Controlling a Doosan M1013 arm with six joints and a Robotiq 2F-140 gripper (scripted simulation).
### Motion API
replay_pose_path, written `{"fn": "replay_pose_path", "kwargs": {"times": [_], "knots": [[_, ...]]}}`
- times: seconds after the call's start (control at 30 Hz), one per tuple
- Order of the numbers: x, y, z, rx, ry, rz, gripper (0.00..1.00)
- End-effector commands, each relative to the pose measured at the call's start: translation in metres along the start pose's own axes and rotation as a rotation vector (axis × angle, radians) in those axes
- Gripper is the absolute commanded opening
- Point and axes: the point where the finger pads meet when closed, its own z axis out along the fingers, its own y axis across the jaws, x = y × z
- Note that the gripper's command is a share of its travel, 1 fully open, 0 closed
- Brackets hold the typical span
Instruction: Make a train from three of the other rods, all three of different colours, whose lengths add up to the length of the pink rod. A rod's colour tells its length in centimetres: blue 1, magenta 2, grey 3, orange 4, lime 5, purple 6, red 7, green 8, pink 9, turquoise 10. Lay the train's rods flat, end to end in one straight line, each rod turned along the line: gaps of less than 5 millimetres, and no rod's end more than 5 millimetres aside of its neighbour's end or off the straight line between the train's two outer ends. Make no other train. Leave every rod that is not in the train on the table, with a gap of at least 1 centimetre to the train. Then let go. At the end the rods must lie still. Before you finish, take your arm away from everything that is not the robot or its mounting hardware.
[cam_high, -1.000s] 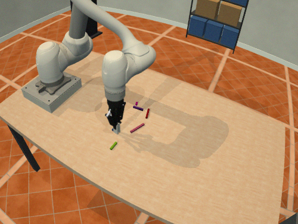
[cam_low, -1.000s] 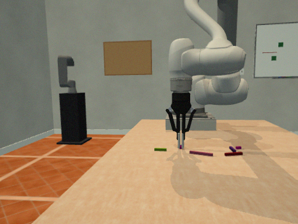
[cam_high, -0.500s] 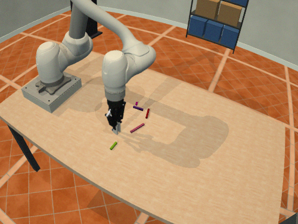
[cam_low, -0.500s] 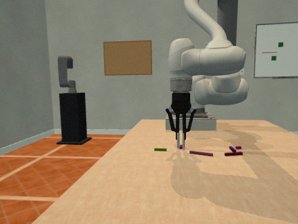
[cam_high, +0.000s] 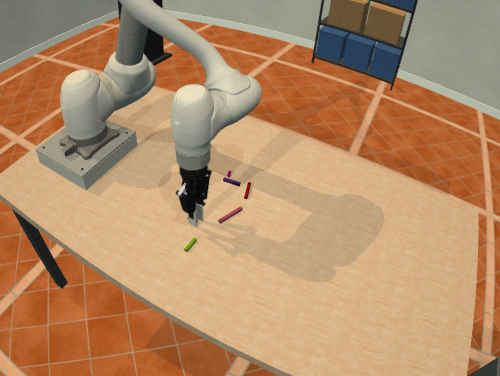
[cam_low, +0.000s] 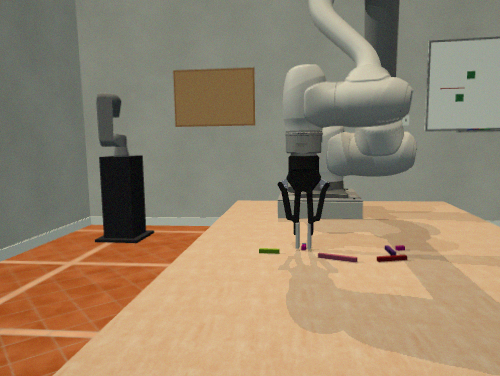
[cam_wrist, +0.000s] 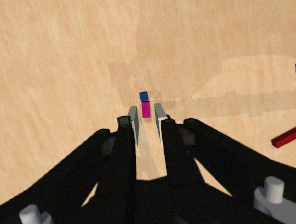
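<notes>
My gripper stands upright with its fingertips at the table, also in the exterior view and the wrist view. Its fingers are slightly open, with a small gap on each side of a short magenta rod that lies flat between them. A tiny blue rod lies end to end with the magenta rod, just beyond the fingertips. The pink rod lies to the right of the gripper. A lime rod lies nearer the front edge.
A red rod, a purple rod and another short magenta rod lie in a group behind the pink rod. The arm's base block stands near the middle of the table's left end.
</notes>
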Motion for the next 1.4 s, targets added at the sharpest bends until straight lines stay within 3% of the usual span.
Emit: {"fn": "replay_pose_path", "kwargs": {"times": [0.0,0.4,0.8,1.07,1.1,1.37], "knots": [[0.005,0.000,0.003,-0.003,0.005,-0.003,0.15],[0.004,0.000,-0.023,-0.003,0.005,-0.003,0.15],[0.004,0.000,-0.081,-0.003,0.005,-0.003,0.15],[0.004,0.000,-0.086,-0.003,0.005,-0.003,0.15],[0.004,0.000,-0.086,-0.003,0.005,-0.003,1.00],[0.004,0.000,-0.086,-0.003,0.005,-0.003,1.00]]}}
